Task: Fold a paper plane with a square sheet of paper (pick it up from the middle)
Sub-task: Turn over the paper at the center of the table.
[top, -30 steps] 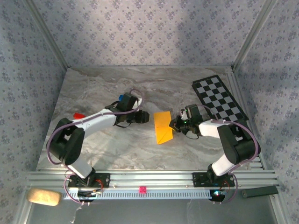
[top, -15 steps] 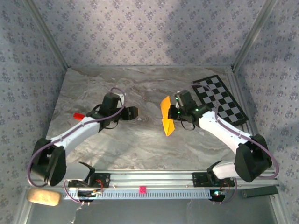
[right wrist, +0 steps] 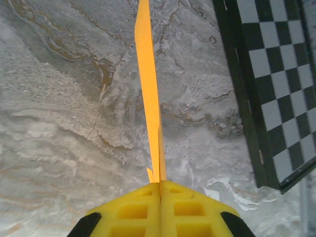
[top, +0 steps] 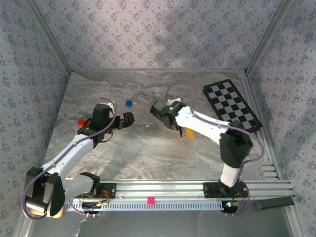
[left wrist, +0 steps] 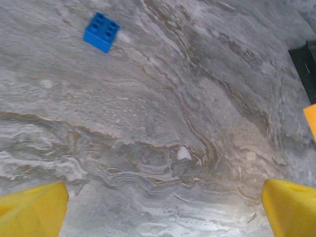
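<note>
Folded paper [right wrist: 148,98] stands edge-on mid-frame, pinched by the right gripper [right wrist: 160,186]; the left gripper [left wrist: 160,210] gapes wide. A firm pinch while laying it flat seems wise.

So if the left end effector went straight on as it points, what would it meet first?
Probably the bare marble table, which the left end effector angles down at. The blue brick lies left of that line; depth is unclear.
</note>
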`<state>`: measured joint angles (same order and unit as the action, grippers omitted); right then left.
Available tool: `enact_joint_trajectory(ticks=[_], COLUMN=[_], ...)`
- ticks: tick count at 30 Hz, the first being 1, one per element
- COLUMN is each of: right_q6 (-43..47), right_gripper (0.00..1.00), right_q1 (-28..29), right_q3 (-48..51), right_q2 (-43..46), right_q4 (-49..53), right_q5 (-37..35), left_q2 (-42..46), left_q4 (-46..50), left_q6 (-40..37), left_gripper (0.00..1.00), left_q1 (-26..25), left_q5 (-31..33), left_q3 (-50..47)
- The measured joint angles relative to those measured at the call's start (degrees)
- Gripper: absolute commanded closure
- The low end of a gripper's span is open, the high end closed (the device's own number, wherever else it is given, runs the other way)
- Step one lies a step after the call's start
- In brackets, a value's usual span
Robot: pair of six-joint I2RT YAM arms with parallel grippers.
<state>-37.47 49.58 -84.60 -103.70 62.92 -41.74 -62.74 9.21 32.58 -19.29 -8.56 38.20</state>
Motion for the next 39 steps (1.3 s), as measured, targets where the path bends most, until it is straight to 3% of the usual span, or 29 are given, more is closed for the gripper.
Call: enact_joint_trajectory(ticks=[6, 14, 17, 20, 24, 30, 35, 39], right_q6=[-1.11, -0.09, 0.61, 2.4, 3.28, 0.74, -2.45, -3.21], right_gripper=[0.91, 0.81, 0.75, 0.56, 0.52, 0.7, 0.88, 0.93], right_q1=[4.39, 6.25, 5.66, 4.26, -0.46, -13.31, -21.62, -22.69], right_q3=[-6.1, -6.08, -4.39, 1.99, 14.82, 32.2, 41.64, 42.23], right_q2=[-13.18, -15.1, -14.19, -9.68, 1.57, 15.39, 16.35, 14.82], right_q4=[2.14, -8.5, -14.58, -23.67, -36.0, -52.13, -59.8, -60.67], right_q5=[-0.42, 12.68, 19.15, 27.93, 39.1, 52.52, 61.64, 65.77], left_q2=[4.7, 10.05, 9.31, 6.47, 1.62, -5.01, -13.2, -18.84], left_q4=[1.55, 3.04, 3.04, 3.04, 2.25, -1.01, -1.75, -3.32], left_q6=[2.69, 4.2, 4.2, 4.55, 6.1, 7.98, 8.48, 10.19], left_gripper=[0.0, 0.0, 0.0, 0.01, 0.09, 0.21, 0.31, 0.35], left_q1=[4.37, 7.67, 7.67, 7.67, 7.67, 4.72, -1.99, -6.23], left_q5=[1.66, 2.38, 1.42, -0.74, -5.09, -10.93, -12.72, -12.7], left_q3=[-2.16, -3.04, -3.04, -2.99, -2.67, -1.81, 4.02, 6.86])
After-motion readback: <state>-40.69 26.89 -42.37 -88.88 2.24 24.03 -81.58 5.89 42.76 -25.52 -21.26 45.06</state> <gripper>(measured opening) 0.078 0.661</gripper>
